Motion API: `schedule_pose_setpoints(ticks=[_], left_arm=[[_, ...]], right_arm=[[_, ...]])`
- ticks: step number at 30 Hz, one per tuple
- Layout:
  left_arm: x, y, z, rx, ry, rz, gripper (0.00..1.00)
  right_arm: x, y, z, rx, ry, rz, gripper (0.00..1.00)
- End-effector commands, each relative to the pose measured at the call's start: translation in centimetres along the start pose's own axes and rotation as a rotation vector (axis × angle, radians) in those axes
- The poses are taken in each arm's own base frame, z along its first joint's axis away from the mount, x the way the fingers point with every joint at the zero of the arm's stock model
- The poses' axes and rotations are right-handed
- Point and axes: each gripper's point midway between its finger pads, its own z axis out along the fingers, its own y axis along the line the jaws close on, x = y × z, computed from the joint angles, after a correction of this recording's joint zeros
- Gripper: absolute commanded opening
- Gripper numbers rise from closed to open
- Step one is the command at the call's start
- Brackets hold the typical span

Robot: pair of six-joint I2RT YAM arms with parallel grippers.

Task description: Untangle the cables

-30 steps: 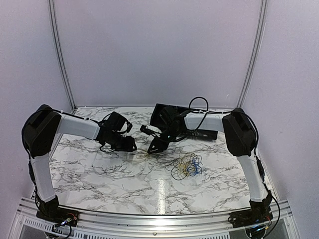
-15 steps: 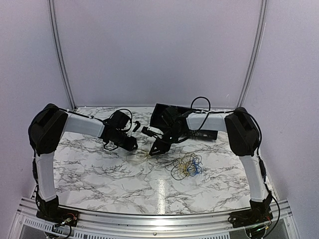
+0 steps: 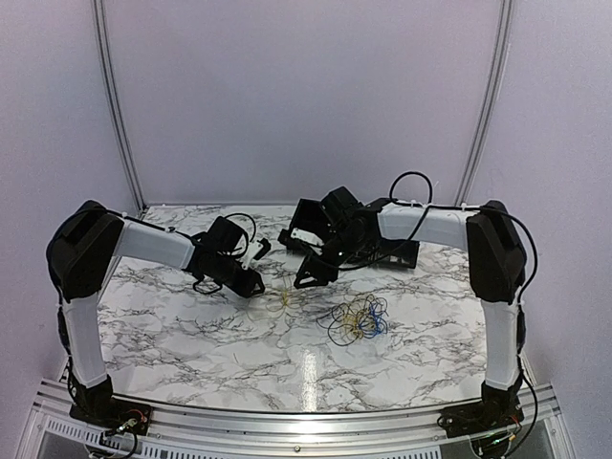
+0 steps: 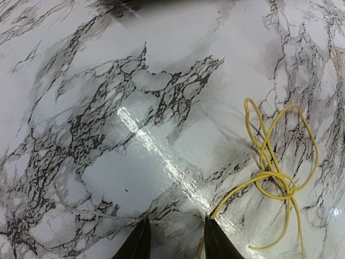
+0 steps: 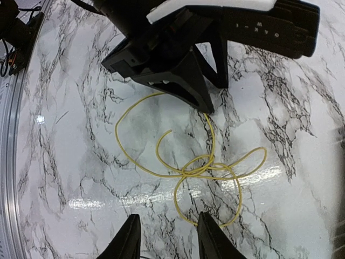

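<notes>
A loose yellow cable [image 3: 284, 302] lies alone on the marble table between my two grippers. It shows as several loops in the left wrist view [image 4: 276, 171] and the right wrist view [image 5: 198, 168]. A tangle of black, blue and yellow cables [image 3: 358, 318] lies to its right. My left gripper [image 3: 251, 285] is open and low over the table, and one yellow strand runs up against its right fingertip [image 4: 214, 237]. My right gripper [image 3: 308, 278] is open and empty, raised above the yellow cable's far side [image 5: 168, 238].
The marble table [image 3: 191, 335] is ringed by white walls, with a metal rail along its near edge [image 3: 287, 421]. The thick black cables of the right arm [image 3: 406, 191] loop above the back of the table.
My right gripper has risen and drawn back to the right, away from the yellow cable. The yellow cable now lies a little further right and more spread out. The left gripper has shifted slightly.
</notes>
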Motion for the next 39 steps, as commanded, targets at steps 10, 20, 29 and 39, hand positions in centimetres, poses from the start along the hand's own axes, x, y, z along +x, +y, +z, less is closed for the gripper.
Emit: schedule_pose_setpoints(ticks=[10,20,29,39], left_arm=[[0.6,-2.9,-2.0,0.123,0.002,-0.022,0.42],[4.5,-1.9,1.3,-0.037,0.129,0.054,0.27],[4.1,-3.8,0.6,-0.176,0.123,0.071,0.0],[-8.7,-8.9,-14.5,-0.096,-0.383,-0.079,0.0]], right_arm=[[-1.6,2.6,-9.4,0.141,0.04,-0.194,0.38],[-2.2,1.3,-13.5,0.321,0.073,-0.211,0.38],[-3.0,1.5,-15.7,0.278,-0.061,-0.174,0.38],[-5.5,2.1,-12.6,0.133,-0.168,-0.103,0.43]])
